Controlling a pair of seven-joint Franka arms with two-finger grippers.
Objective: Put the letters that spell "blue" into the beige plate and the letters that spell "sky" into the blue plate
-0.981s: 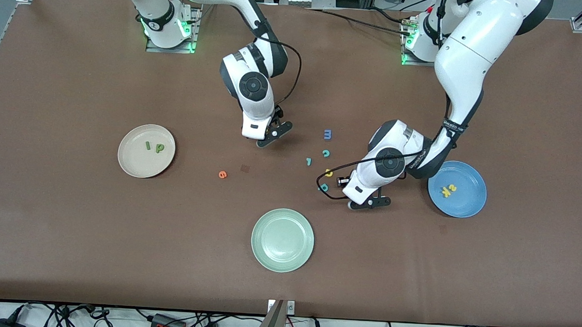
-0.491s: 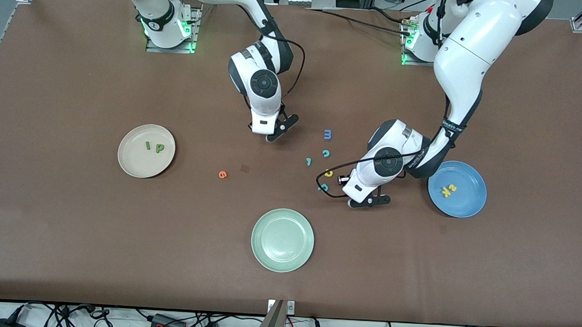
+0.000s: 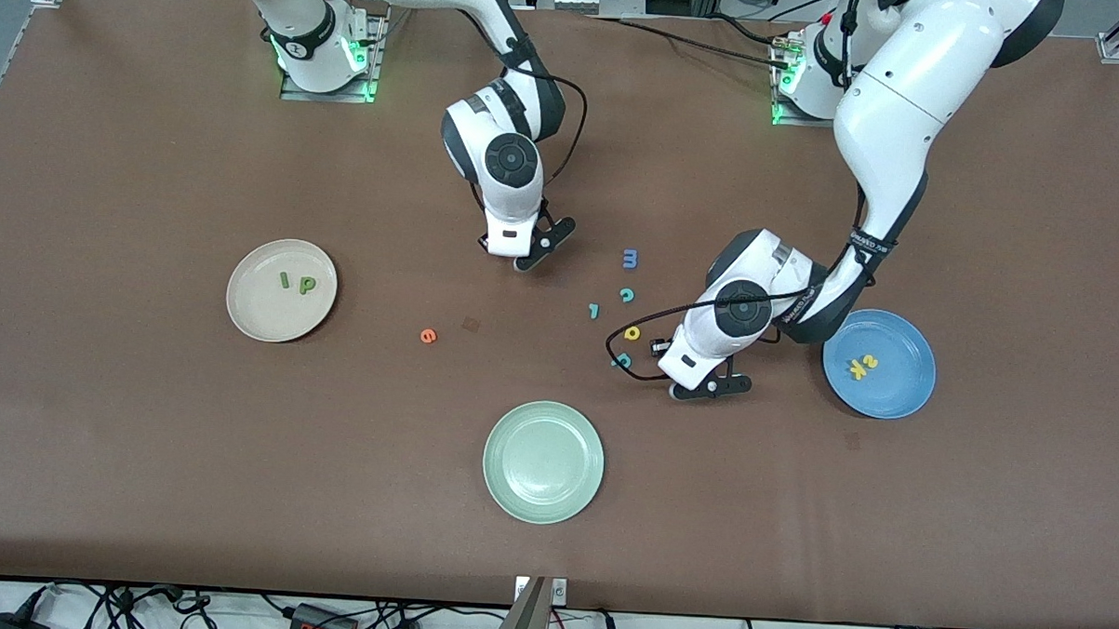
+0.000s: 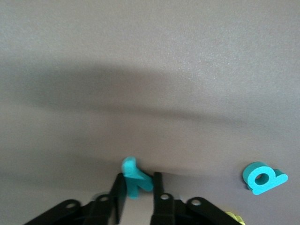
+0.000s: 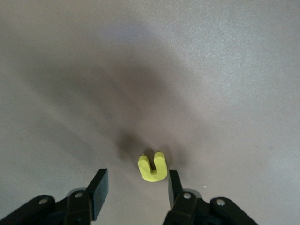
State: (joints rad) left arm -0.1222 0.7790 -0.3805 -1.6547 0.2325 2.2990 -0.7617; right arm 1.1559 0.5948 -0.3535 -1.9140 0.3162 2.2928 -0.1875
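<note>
My left gripper is down at the table between the loose letters and the blue plate, shut on the teal y. The yellow s and k lie in the blue plate. My right gripper is open and low over the table, with the yellow u lying between its fingers, close to one of them. The hands hide the y and the u in the front view. The beige plate holds the dark green l and the green p. The orange e lies on the table.
A pale green plate sits nearest the front camera. Loose letters lie between the two grippers: a blue m, a teal c, a teal hooked letter, a yellow d and a teal p shape.
My left gripper has closed on the teal y. My right arm has shifted a little toward the left arm's end and its fingers have narrowed somewhat.
</note>
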